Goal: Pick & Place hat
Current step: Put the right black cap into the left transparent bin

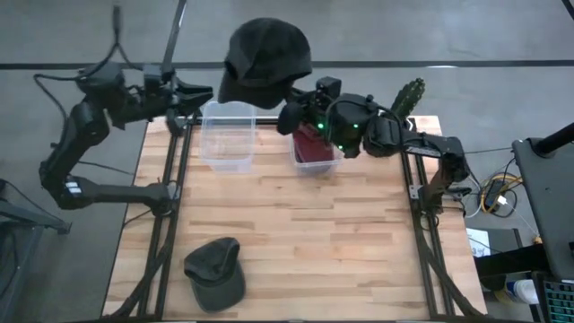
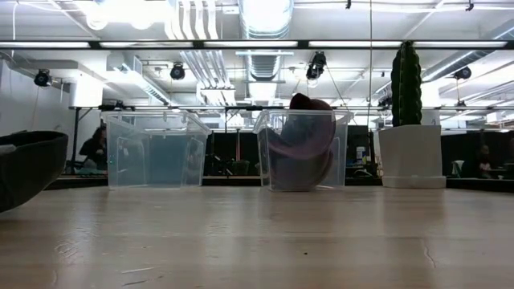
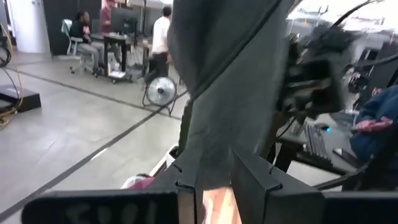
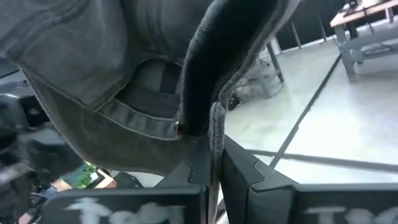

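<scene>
Wooden table [image 1: 296,233], black hat [image 1: 265,56] hiding the right end effector's tips

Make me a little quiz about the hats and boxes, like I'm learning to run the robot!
1. True or false: the maroon hat lies in the right bin.
2. The grey cap is: A in the left bin; B on the table; C on the cactus.
3. Fill in: the right gripper is shut on the back edge of the ___ cap, which is raised above the bins, with the left gripper at its other side.

Key: 1 true; 2 B; 3 black.
</scene>
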Controlling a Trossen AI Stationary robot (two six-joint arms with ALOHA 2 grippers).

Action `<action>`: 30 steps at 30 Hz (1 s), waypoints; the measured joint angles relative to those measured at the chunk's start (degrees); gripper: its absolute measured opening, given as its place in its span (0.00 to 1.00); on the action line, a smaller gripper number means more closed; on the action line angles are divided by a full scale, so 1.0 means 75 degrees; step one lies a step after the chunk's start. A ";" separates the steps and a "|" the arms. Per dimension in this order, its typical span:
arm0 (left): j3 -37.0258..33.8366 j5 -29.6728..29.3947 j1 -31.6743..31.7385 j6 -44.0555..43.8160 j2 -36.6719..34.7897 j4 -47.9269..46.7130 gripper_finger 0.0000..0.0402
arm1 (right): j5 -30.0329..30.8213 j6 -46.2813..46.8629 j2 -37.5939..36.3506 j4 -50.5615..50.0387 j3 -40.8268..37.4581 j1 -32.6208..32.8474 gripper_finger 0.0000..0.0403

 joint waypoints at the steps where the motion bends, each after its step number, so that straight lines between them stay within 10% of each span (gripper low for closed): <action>1: 0.0000 0.0001 0.0000 0.0045 0.0040 0.0002 0.17 | -0.0002 -0.0077 0.0132 0.0002 0.0205 0.0000 0.03; 30: -0.0079 -0.0886 0.0000 0.0965 -0.0112 0.0025 0.17 | 0.0627 -0.0473 0.0847 -0.0423 0.1633 -0.0202 0.03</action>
